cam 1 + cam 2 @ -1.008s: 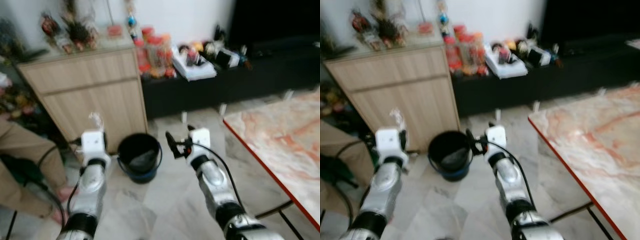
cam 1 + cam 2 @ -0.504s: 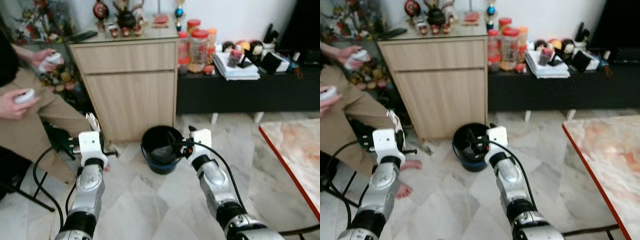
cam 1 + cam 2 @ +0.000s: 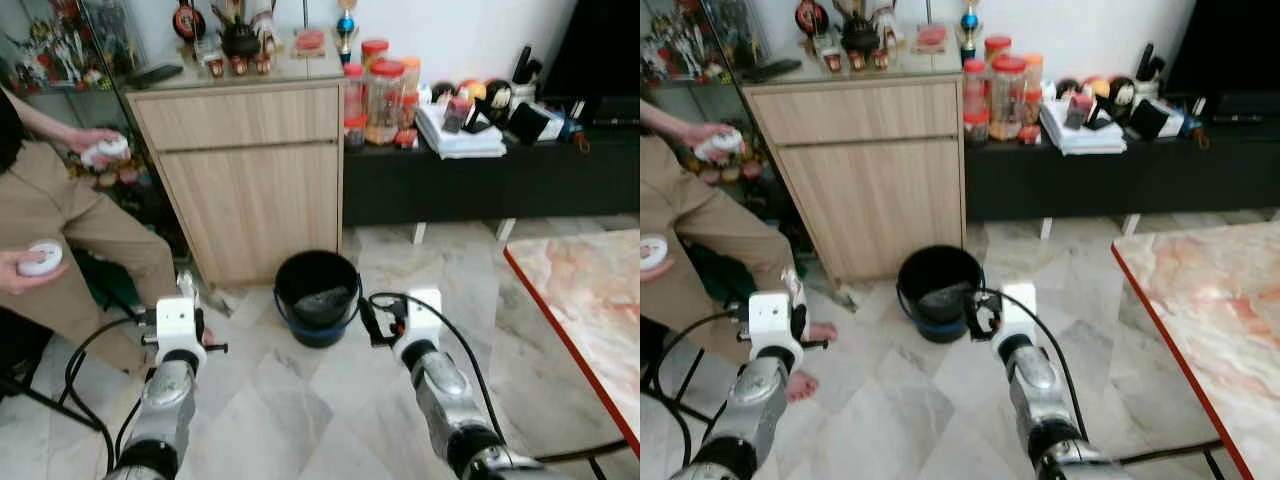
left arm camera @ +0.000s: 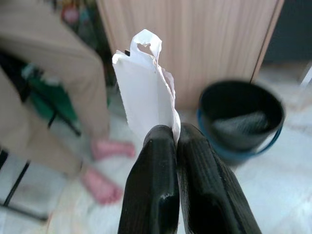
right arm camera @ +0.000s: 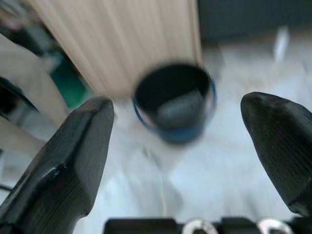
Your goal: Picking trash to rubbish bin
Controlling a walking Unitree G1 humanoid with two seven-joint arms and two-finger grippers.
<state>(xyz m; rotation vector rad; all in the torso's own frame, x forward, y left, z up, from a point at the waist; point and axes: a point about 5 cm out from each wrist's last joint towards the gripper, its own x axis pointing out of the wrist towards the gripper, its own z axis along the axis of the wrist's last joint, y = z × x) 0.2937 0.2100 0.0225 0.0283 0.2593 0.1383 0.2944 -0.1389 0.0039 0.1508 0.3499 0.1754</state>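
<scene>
Trash: a crumpled white scrap of paper (image 4: 146,87) stood up from the left gripper (image 4: 174,134), whose jaws were pressed together on its lower edge.
Bin: the round black rubbish bin with a blue rim (image 3: 316,298) sat on the pale marble floor (image 3: 290,400) just in front of the light wooden cabinet (image 3: 250,170), with something grey already lying inside.
Left arm: it hung low, to the left of the bin and apart from it.
Right gripper (image 3: 375,318): just beside the bin's right rim, jaws spread wide and holding nothing.
Person: a seated person in tan trousers (image 3: 75,240) was close on the left.
Doing it well: the scrap probably needed carrying right over the bin's mouth before the jaws parted; light paper could flutter out if dropped from the side.
</scene>
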